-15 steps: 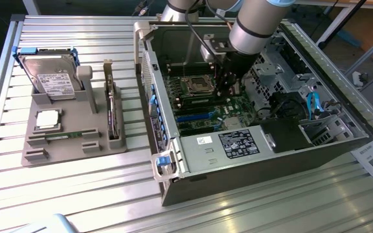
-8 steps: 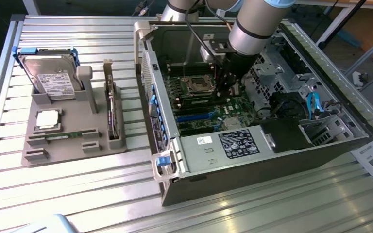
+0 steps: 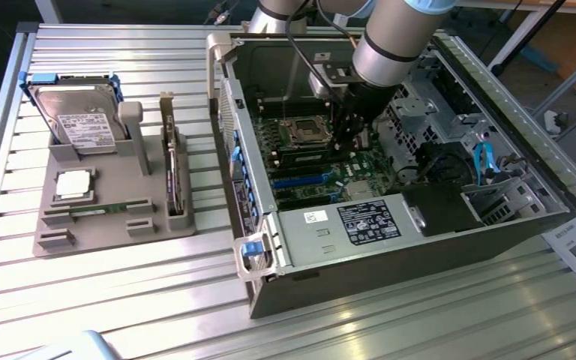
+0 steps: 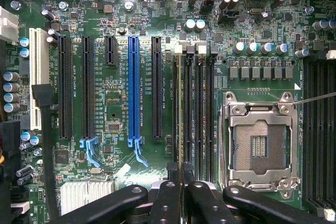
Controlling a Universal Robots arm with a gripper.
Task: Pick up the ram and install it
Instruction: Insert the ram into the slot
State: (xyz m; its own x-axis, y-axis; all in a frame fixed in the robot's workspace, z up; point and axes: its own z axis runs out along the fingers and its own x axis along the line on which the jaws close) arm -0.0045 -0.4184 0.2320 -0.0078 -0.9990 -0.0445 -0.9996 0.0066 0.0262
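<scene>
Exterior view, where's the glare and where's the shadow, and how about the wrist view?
Exterior view: table slats glare white, the processor chip is washed out, the computer case interior lies in shadow. Wrist view: evenly lit motherboard, sheen on the blue slot.

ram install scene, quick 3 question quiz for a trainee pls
1. True or false: the gripper is shut on the ram, seen edge-on.
2. The ram lines up with: A) the blue slot, B) the memory slots beside the processor socket, C) the white slot.
3. Fill in: in the exterior view, the hard drive stands in the grey holder on the computer case's ___ side (that view's left or right).

Key: 1 true; 2 B; 3 left.
</scene>
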